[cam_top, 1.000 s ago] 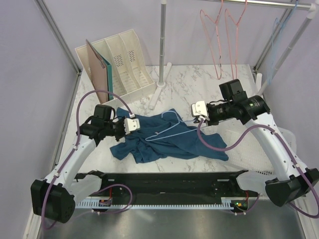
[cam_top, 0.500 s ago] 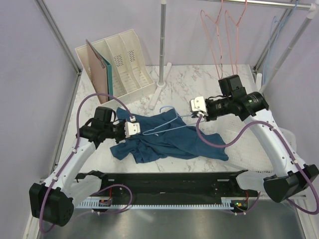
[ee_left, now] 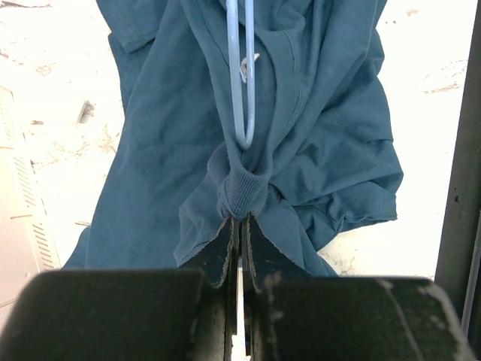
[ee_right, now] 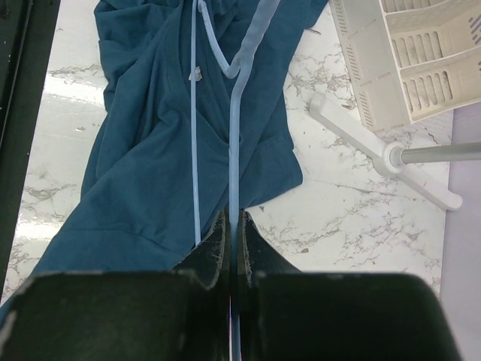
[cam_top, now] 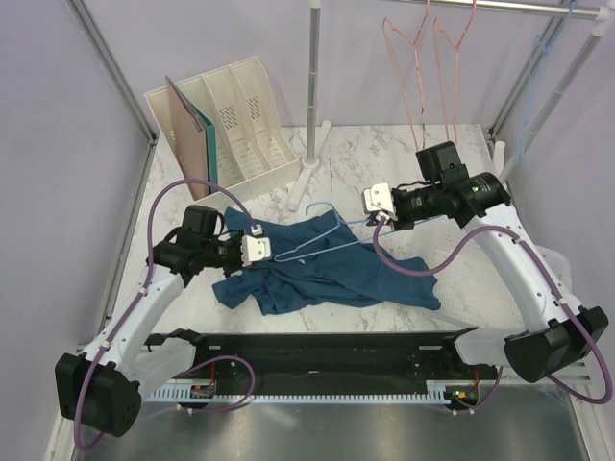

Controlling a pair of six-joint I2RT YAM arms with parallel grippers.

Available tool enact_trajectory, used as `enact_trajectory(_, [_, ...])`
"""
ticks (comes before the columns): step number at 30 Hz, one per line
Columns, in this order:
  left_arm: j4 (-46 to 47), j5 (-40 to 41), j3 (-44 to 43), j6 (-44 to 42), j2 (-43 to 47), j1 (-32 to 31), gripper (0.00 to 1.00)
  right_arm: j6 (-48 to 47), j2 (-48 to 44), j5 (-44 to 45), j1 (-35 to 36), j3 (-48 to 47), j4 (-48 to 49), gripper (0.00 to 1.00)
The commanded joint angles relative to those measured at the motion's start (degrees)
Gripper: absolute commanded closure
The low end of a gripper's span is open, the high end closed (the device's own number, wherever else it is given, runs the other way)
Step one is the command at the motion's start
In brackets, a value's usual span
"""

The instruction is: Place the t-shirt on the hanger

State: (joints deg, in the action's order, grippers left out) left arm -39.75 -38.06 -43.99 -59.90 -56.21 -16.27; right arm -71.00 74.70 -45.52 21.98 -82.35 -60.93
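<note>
Far left, at the bk of the marble surface (cam_top: 384, 154), stands a cream file rack (cam_top: 240, 120) w/ a tan board in one slot. Next comes the left hand (cam_top: 252, 250) (ee_left: 239, 218), low over the surface, fingers together & clamped on a bunched fold of the t-shirt (cam_top: 332, 279) (ee_left: 323, 135) at its left edge. The shirt lies crumpled on the surface btwn the two arms, spreading toward the right. The hanger (cam_top: 322, 247) (ee_left: 244, 143) lies across the top of the shirt. Its narrow looped end touches the fabric just ahead of the pinched fold, and the hook curls past the shirt's far edge. The right hand (cam_top: 373, 216) (ee_right: 234, 214) sits at the shirt's far right side, fingers pressed tight on one strand of the hanger wire. In the right wrist view a 2nd strand runs alongside over the cloth. Behind are a white-footed pole (cam_top: 312, 115) & pink-red wire hangers (cam_top: 423, 67) on a rail.
</note>
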Motion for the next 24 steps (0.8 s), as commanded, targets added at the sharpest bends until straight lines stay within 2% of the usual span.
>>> enact_trajectory(1, [-0.1,-1.9,-3.2,0.8,-0.1,-0.4,0.98,-1.4,0.5,-4.3,0.6,-1.9,1.3,1.00])
enact_trajectory(11, [0.1,-1.6,-5.1,4.0,-1.6,-0.8,0.98,1.4,0.5,-5.5,1.5,-0.9,2.2,1.00])
enact_trajectory(16, [-0.7,-5.2,-7.5,5.8,-0.7,-1.0,0.98,6.0,0.1,-3.8,2.0,3.3,10.0,1.00])
enact_trajectory(24, [-2.3,-4.8,-10.6,7.2,-1.1,-3.2,0.98,12.5,0.4,-6.1,2.1,7.1,21.2,1.00])
